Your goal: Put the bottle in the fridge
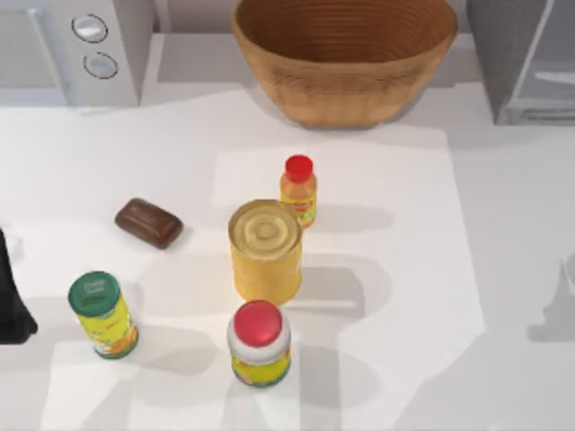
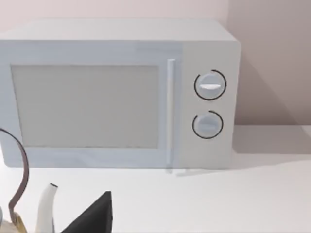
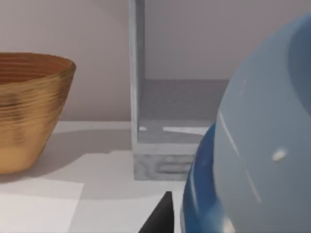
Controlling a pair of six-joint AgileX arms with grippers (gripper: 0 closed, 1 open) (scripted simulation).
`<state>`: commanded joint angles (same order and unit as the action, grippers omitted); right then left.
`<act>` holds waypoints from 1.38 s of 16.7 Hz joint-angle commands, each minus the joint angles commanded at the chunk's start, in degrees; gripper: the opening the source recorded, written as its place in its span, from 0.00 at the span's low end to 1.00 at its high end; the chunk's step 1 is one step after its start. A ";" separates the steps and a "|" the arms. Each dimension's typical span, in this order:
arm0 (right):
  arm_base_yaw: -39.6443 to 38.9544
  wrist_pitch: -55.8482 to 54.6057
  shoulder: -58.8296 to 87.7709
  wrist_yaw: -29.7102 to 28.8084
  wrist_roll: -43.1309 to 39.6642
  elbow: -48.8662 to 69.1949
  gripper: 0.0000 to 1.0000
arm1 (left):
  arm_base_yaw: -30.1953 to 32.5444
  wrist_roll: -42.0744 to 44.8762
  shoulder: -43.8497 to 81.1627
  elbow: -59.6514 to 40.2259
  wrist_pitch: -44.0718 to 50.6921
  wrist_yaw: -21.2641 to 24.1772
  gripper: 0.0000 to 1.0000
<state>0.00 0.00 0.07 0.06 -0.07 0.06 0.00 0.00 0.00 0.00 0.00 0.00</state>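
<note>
Bottle seen right up against right wrist camera, fridge open just behind. Right grip can't be told. Left arm parked at table's left edge.

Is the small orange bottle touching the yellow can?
Cannot tell. In the top view the orange bottle overlaps the yellow can from behind, so no gap or contact shows plainly.

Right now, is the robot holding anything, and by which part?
Probably the bottle: it looms right against the right arm's wrist camera, near the fridge. Which part is gripped cannot be told. The left arm idles at the table's left.
</note>
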 joint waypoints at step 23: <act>7.07 -52.97 82.60 9.39 0.06 43.29 0.01 | 0.00 0.00 0.00 0.00 0.00 0.00 1.00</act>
<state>7.07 -52.97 82.67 9.46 -0.01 43.35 0.00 0.00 0.00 0.00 0.00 0.00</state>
